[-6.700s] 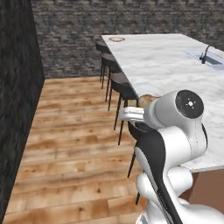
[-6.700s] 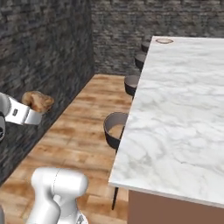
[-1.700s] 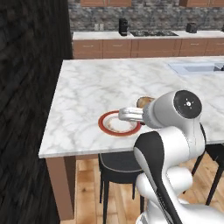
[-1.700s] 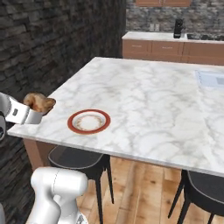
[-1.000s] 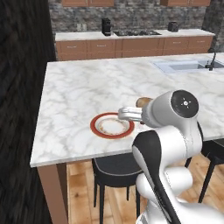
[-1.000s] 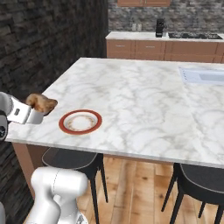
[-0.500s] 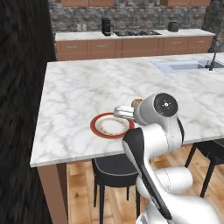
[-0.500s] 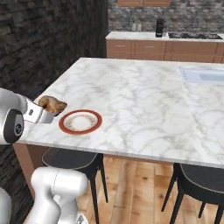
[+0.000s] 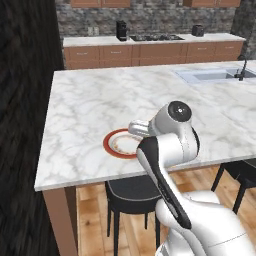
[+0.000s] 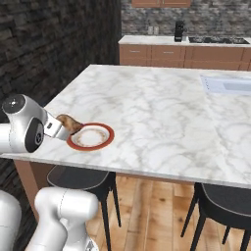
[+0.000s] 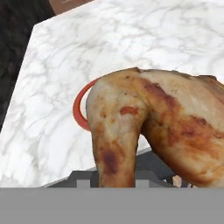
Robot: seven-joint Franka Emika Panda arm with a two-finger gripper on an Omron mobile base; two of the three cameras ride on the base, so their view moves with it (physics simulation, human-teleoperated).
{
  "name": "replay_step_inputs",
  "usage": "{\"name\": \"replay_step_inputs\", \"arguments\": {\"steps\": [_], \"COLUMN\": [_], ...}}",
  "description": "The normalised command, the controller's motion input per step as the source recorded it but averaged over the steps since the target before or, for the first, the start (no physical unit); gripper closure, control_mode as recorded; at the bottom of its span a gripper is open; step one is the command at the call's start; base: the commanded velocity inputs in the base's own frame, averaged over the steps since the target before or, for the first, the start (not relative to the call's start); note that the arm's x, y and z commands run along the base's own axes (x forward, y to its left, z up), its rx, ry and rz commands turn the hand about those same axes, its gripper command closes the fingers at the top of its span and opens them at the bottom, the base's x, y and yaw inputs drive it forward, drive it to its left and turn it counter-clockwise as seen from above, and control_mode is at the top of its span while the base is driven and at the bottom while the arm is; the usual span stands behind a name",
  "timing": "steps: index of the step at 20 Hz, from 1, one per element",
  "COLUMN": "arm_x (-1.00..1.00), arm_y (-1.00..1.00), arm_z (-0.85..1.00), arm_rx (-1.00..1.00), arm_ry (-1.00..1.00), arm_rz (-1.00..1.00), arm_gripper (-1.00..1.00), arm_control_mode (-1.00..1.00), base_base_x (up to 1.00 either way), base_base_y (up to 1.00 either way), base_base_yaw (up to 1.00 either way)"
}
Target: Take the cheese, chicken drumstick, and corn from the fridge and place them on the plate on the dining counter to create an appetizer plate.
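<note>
Now carrying the drumstick (image 10: pixel 69 123) to the plate (image 10: pixel 105 140): gripper (image 10: pixel 60 128) pinching it, just short of the near rim, above the worktop (image 10: pixel 162 117) edge. Seen from the hand, drumstick (image 11: pixel 162 127) close in front, with the red rim of the plate (image 11: pixel 80 105) just beyond and below it. From the left base, plate (image 9: pixel 111 145) ahead of the wrist, centre apparently bare, though partly hidden by the arm. No cheese or corn to be seen, so presumably one food of three in hand and two left in the fridge. Next move, by judgement: reach a little farther forward until over the white centre, lower, then spread the gripper and lift clear. Risk: letting go too early and dropping the drumstick on the rim or off the edge.
</note>
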Motion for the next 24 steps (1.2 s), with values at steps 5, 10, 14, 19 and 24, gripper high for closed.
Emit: {"name": "replay_step_inputs", "arguments": {"steps": [5, 10, 14, 19, 24], "arm_x": [0.49, 0.72, 0.82, 0.95, 0.86], "arm_y": [0.00, 0.03, 0.14, 0.16, 0.05], "arm_z": [-0.23, -0.27, -0.43, -0.61, -0.39], "arm_rx": [0.00, 0.00, -0.02, -0.04, 0.00], "arm_ry": [0.23, 0.17, 0.05, 0.03, 0.08], "arm_rz": [-0.13, -0.09, -0.06, -0.03, -0.03], "arm_gripper": [1.00, 1.00, 1.00, 1.00, 1.00], "arm_control_mode": [-1.00, -1.00, -1.00, -1.00, -1.00], "base_base_x": [0.00, 0.00, 0.00, 0.00, 0.00], "base_base_y": [0.00, 0.00, 0.00, 0.00, 0.00], "base_base_yaw": [0.00, 0.00, 0.00, 0.00, 0.00]}}
